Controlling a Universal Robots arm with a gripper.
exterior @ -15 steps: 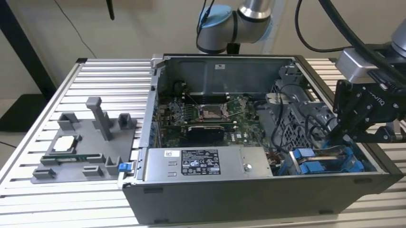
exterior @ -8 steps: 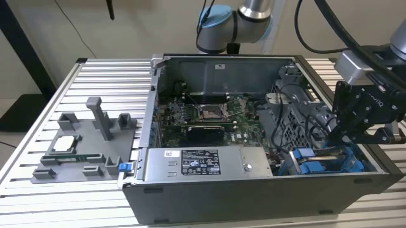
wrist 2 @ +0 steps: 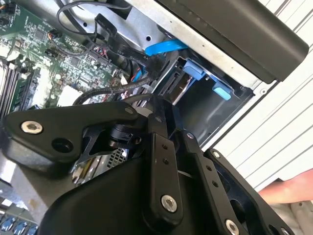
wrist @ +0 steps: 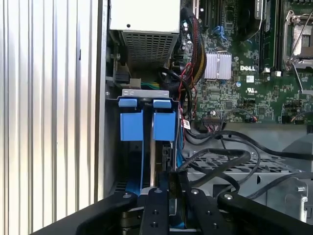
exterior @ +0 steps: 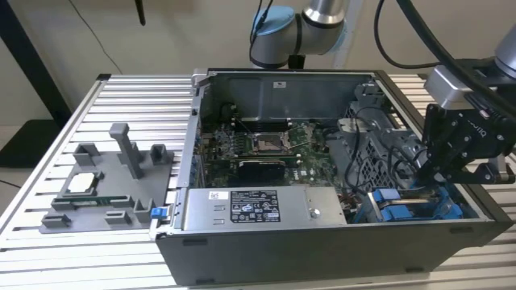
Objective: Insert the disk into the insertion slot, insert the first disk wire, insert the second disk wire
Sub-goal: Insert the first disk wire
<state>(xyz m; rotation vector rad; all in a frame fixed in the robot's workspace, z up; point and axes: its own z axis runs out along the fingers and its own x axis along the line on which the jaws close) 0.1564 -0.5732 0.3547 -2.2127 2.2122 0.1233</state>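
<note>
Hanging over the case's corner with the tool (wrist: 168,188), grip impossible to tell, directly above the insertion slot (wrist: 131,125), the disk (wrist 2: 177,87) standing on edge inside, long axis downward.

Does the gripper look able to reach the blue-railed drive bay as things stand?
Likely yes: the gripper hangs above the drive bay, and the black cables lie beside its opening, not across it.

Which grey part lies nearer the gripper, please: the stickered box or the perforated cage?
The perforated cage, beside the gripper; the stickered box lies farther toward the exterior view's left.
</note>
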